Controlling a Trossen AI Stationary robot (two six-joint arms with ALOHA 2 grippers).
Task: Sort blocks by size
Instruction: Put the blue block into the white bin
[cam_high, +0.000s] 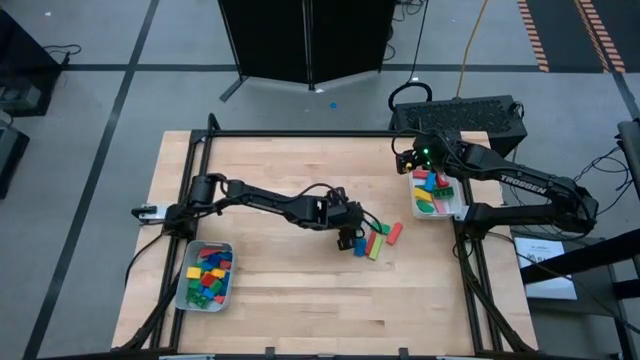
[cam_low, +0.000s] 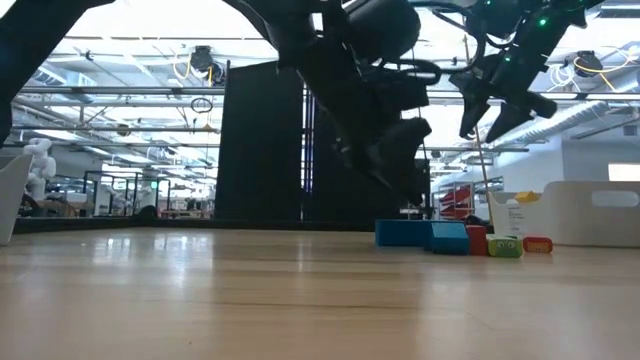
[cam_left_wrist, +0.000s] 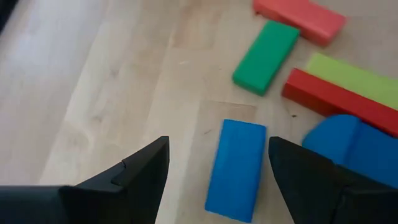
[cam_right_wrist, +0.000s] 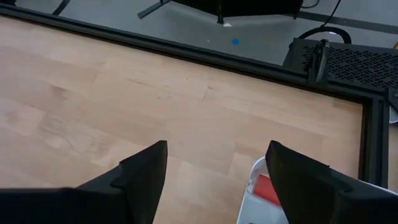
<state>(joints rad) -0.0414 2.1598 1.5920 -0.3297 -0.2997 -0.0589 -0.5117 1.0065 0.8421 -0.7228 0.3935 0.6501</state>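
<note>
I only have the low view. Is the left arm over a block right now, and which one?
Observer: Yes. In the left wrist view the left gripper has open fingers either side of a blue bar lying flat.
Operator: Where's the right gripper?
Observer: The right gripper is open, above the back edge of the right tray.
Operator: Other tray in use?
Observer: Yes, the left tray near the front-left holds mixed blocks.
</note>
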